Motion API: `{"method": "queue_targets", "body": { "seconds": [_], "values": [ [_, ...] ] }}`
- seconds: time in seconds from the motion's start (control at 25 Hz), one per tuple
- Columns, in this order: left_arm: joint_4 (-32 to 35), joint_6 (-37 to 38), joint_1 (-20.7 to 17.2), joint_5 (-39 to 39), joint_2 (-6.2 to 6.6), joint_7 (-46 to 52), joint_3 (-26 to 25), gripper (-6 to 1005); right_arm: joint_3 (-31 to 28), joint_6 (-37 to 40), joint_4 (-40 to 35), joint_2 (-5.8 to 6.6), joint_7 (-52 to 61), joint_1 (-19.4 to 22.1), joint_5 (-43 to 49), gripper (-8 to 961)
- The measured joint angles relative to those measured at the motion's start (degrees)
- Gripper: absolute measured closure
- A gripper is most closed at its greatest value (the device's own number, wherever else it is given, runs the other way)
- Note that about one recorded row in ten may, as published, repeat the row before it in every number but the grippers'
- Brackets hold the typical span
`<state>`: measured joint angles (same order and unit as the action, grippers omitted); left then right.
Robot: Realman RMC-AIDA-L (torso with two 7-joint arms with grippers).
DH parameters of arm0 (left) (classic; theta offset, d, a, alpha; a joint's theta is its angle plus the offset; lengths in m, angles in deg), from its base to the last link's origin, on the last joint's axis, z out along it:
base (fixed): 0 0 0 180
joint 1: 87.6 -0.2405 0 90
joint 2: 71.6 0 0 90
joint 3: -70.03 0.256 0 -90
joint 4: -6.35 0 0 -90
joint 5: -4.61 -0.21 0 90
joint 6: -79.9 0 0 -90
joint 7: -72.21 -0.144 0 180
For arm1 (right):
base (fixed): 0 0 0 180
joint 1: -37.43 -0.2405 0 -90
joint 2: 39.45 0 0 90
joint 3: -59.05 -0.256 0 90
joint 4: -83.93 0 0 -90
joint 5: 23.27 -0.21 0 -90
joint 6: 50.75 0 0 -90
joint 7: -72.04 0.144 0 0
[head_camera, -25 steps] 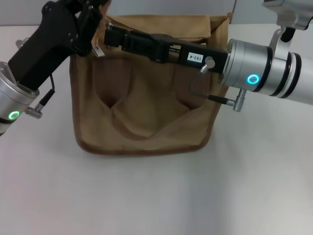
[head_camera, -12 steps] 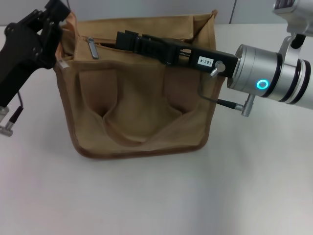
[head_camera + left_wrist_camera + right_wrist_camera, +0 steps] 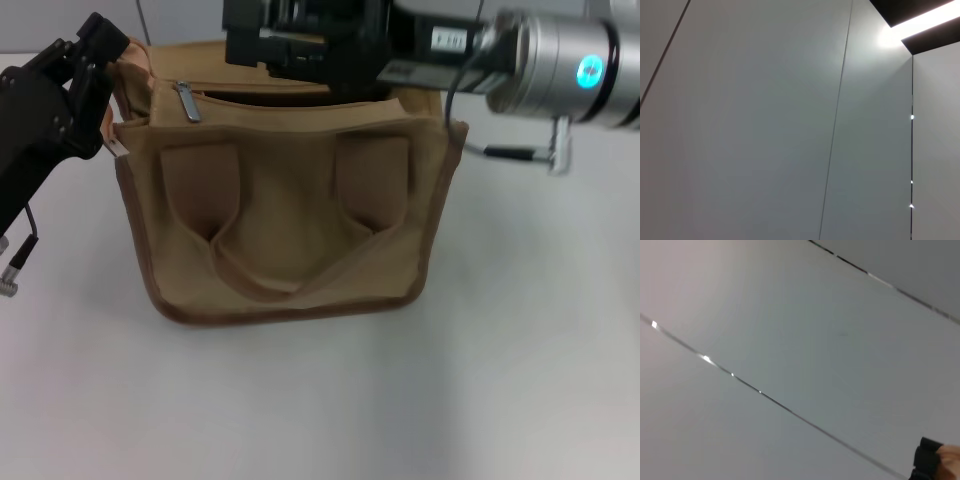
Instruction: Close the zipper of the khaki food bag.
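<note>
The khaki food bag (image 3: 290, 200) stands in the middle of the white table, its handles hanging down its front. Its zipper (image 3: 300, 92) runs along the top, with a dark gap showing along it. The silver pull tab (image 3: 187, 100) lies near the bag's left end. My left gripper (image 3: 108, 95) is at the bag's top left corner, shut on the fabric there. My right gripper (image 3: 250, 40) hovers over the bag's back top edge, to the right of the pull tab and apart from it. The wrist views show mostly walls.
The white table (image 3: 520, 350) spreads in front of and to the right of the bag. My right arm's silver wrist (image 3: 560, 70) reaches in from the upper right. A black part shows at the corner of the right wrist view (image 3: 930, 462).
My right gripper has lifted up and back from the zipper opening to above the bag's back edge. The left gripper first pulled the bag's left end leftward, then stayed.
</note>
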<state>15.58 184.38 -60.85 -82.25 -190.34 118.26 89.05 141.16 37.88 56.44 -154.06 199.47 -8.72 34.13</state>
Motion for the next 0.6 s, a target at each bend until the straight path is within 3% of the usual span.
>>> {"method": "queue_targets", "body": {
  "seconds": [0.08, 0.2, 0.6],
  "values": [
    [-0.1, 0.5, 0.1, 0.0, -0.04, 0.0, -0.2, 922, -0.2, 0.2, 2.1, 1.33, 8.6, -2.1, 0.9, 364],
    [-0.2, 1.2, 0.3, 0.0, -0.06, 0.2, -0.6, 922, -1.0, -0.5, 5.2, 2.17, 13.9, -3.6, 2.1, 364],
    [-0.3, 1.8, 1.2, 0.3, -0.14, 0.6, -0.7, 921, -2.2, -4.3, 6.8, 0.25, 14.1, -3.7, 3.0, 365]
  ]
}}
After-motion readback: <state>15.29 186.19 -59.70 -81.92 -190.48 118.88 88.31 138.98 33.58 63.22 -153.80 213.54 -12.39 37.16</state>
